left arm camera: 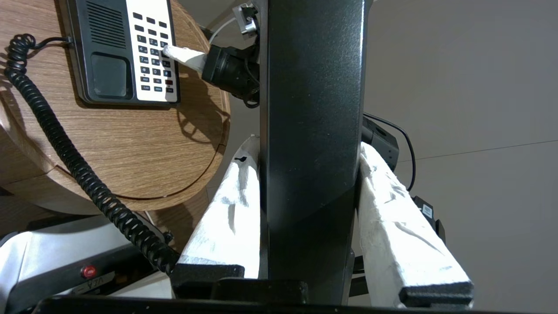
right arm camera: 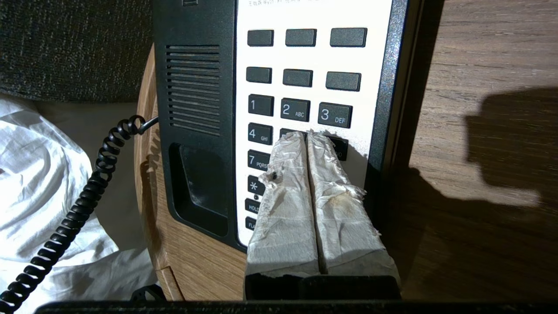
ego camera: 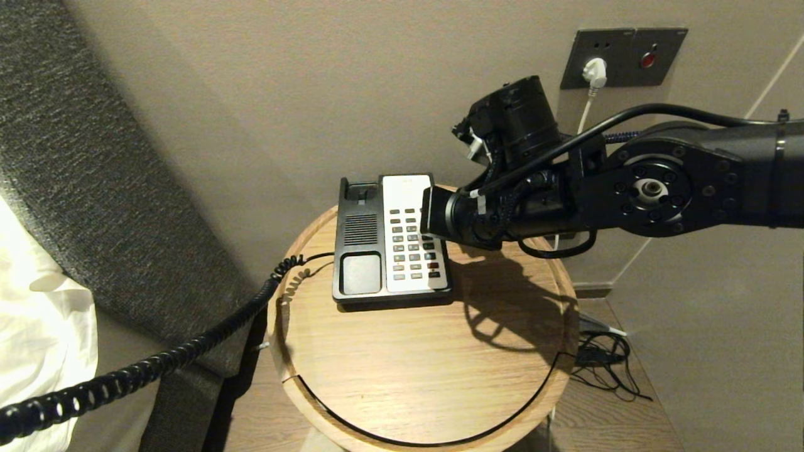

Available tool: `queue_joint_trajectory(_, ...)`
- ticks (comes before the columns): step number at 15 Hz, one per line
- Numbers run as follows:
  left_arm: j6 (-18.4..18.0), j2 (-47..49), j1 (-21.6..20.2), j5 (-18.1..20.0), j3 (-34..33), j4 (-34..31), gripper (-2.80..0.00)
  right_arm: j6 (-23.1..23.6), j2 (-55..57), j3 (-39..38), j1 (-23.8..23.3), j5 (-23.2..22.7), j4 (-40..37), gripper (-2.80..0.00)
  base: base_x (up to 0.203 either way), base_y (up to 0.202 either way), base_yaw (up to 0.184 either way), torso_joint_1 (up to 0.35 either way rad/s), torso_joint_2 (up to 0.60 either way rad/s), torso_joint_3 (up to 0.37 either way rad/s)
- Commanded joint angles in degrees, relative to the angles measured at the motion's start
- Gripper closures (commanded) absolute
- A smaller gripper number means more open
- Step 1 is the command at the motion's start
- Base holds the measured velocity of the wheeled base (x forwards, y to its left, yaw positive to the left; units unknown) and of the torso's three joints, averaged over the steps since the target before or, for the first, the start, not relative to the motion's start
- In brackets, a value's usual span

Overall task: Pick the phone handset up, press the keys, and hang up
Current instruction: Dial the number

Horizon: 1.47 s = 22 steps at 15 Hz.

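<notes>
The left gripper (left arm camera: 311, 174) is off the tabletop (ego camera: 408, 351), its 2 white-wrapped fingers (left arm camera: 226, 209) clamped on the phone handset (left arm camera: 311, 109); the coiled cord (ego camera: 157, 364) trails to the phone base (ego camera: 359, 251). The right gripper (right arm camera: 305, 137) has its fingers pressed together, tips on the keys (right arm camera: 296, 109), apparently around the 5 and 6.

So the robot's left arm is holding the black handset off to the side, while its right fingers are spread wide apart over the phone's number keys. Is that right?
Not quite. The right fingers are pressed together, not spread, with their tips on the key row under 2 and 3, as the right wrist view shows. The left gripper does hold the handset away from the phone base.
</notes>
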<state>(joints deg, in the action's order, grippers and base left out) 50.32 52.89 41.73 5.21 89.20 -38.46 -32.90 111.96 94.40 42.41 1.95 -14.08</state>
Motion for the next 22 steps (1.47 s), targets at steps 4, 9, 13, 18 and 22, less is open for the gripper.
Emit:
queue_joint_trajectory(4,0.3,-0.1,-0.1,0.0,0.1,-0.1,0.00,0.2,0.1,0.2,0.0,0.0,0.0,0.00,0.000,0.000,0.000,0.000,0.00,0.000)
queue_joint_trajectory(9,0.3,-0.2,-0.1,0.0,-0.1,-0.3,0.00,0.4,0.1,0.1,-0.2,1.2,-0.5,0.00,0.000,0.000,0.000,0.000,0.00,0.000)
queue_joint_trajectory(13,0.3,-0.1,-0.1,0.0,-0.1,-0.3,0.00,0.3,0.2,0.0,-0.5,1.7,-0.3,0.00,0.000,0.000,0.000,0.000,0.00,0.000)
queue_joint_trajectory(18,0.3,-0.1,-0.2,0.0,-0.2,-0.2,0.00,0.4,0.5,-0.7,-0.4,1.7,-0.4,0.00,0.000,0.000,0.000,0.000,0.00,0.000)
queue_joint_trajectory(22,0.3,-0.2,-0.1,0.0,-0.3,-0.2,0.00,0.6,0.4,-2.1,-0.5,1.7,-0.4,0.00,0.000,0.000,0.000,0.000,0.00,0.000)
